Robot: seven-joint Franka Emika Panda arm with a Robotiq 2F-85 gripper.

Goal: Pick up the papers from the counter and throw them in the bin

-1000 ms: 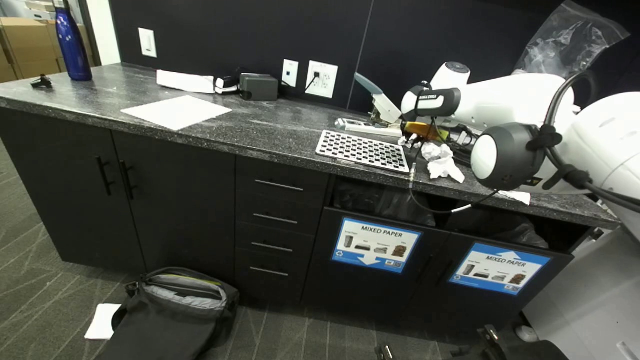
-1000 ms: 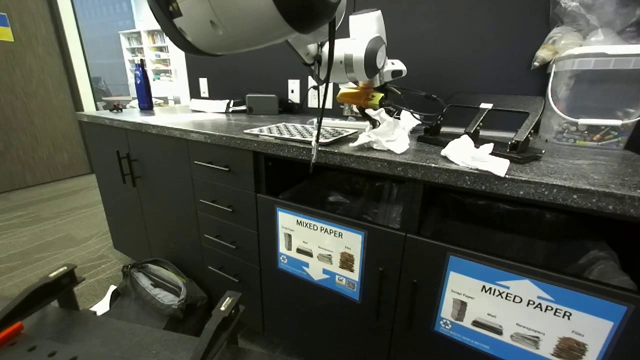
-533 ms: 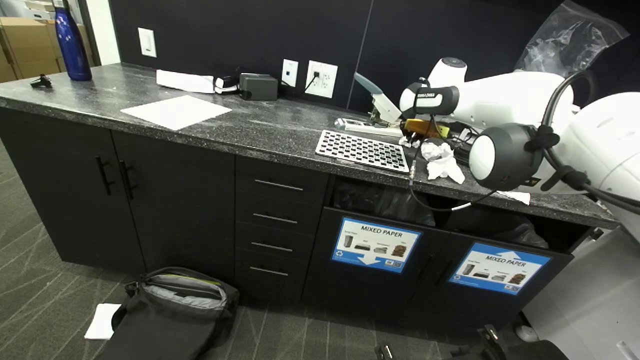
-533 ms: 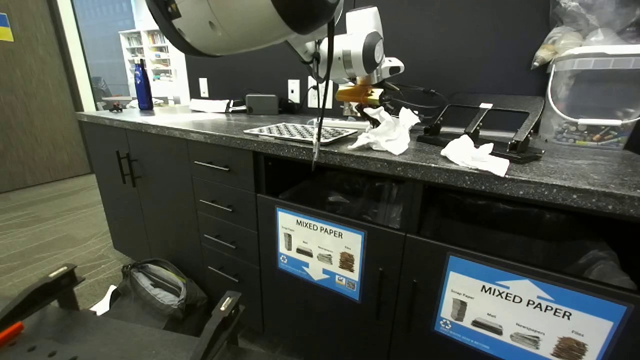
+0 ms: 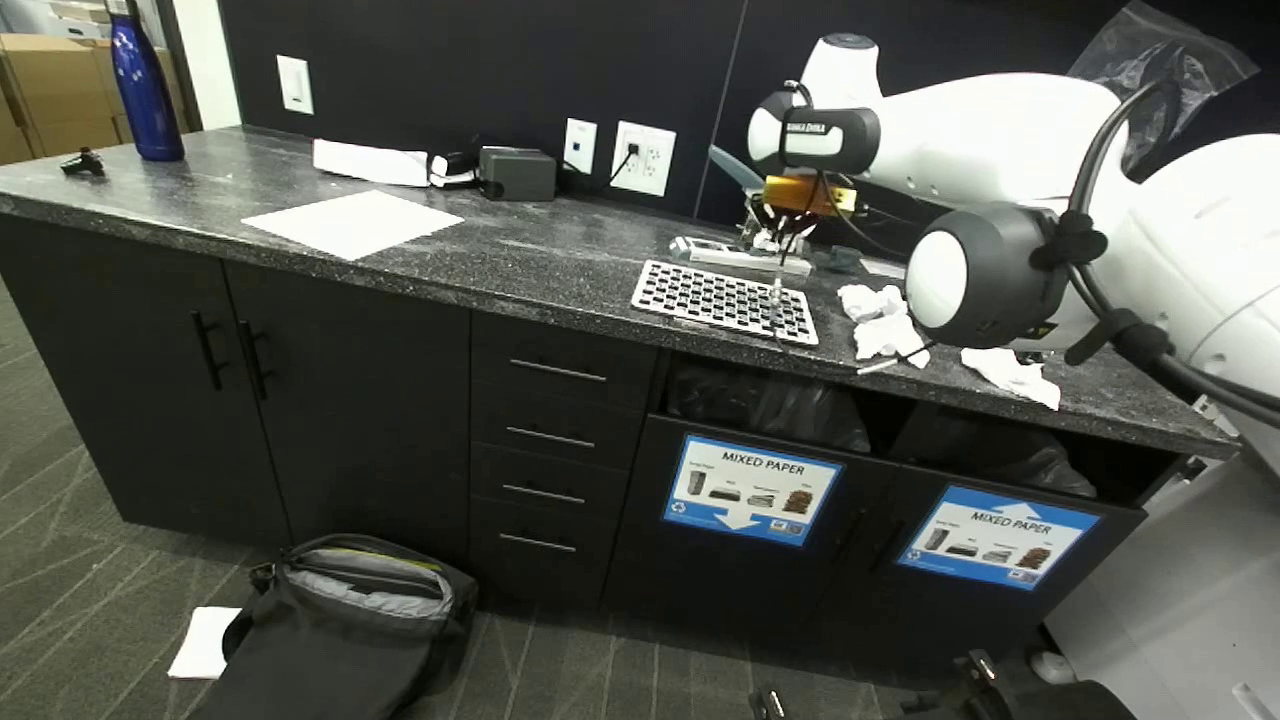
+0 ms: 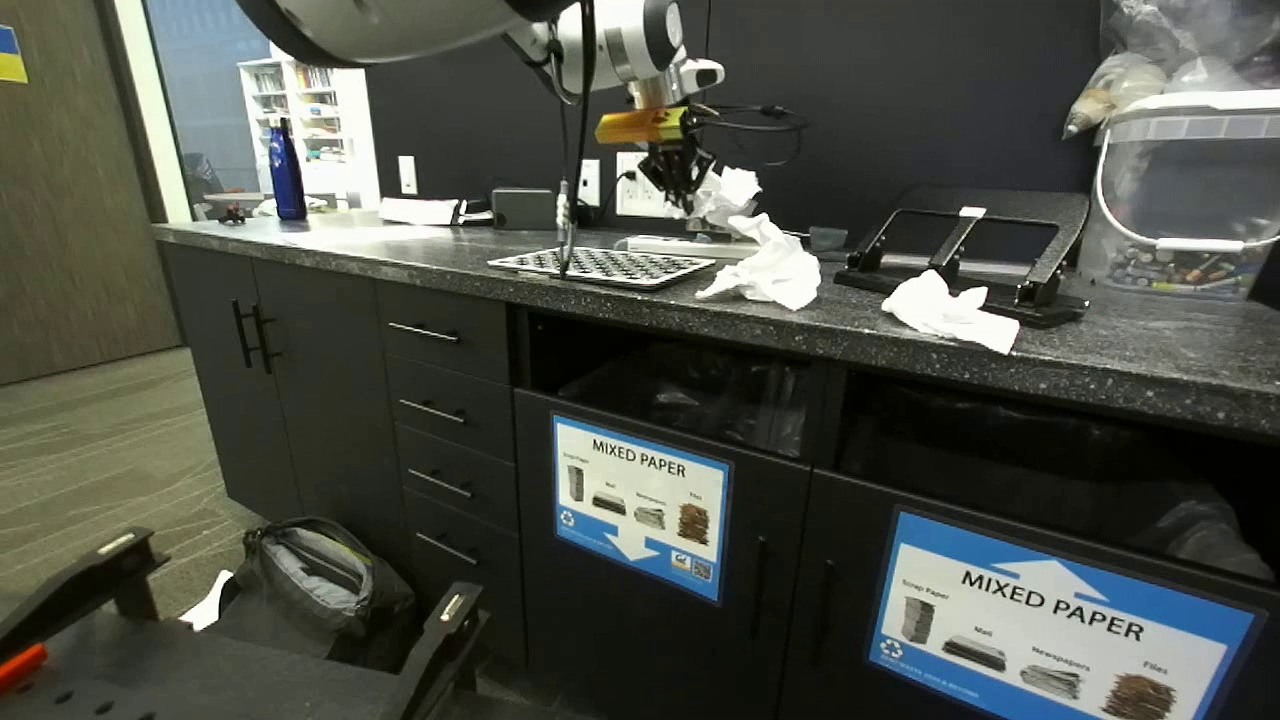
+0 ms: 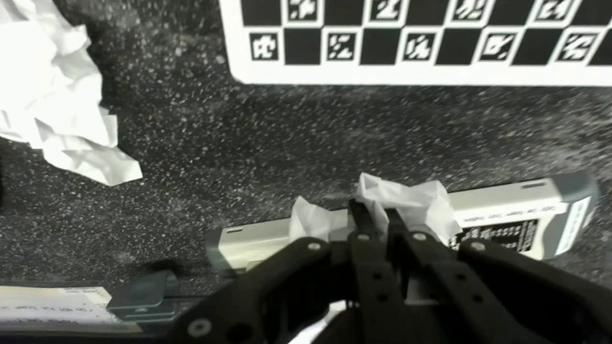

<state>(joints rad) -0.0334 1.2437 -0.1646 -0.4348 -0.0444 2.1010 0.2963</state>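
A dark, near-black wall (image 5: 450, 60) rises at the back, divided by a thin vertical seam (image 5: 733, 58) and carrying a white switch plate (image 5: 294, 84) and two white wall plates (image 5: 660, 150), the wider one with a black plug (image 5: 633, 149) in it. The floor (image 5: 560, 660) is grey carpet crossed by pale lines. Toward the left in an exterior view, a brown wood-grained panel (image 6: 80, 200) with a blue-and-yellow patch (image 6: 10, 55) stands beside a pale post (image 6: 153, 110), a blue-grey pane (image 6: 205, 90) and a filled, brightly lit white bookcase (image 6: 292, 90), while stacked cardboard boxes (image 5: 55, 90) show at the far left in an exterior view.
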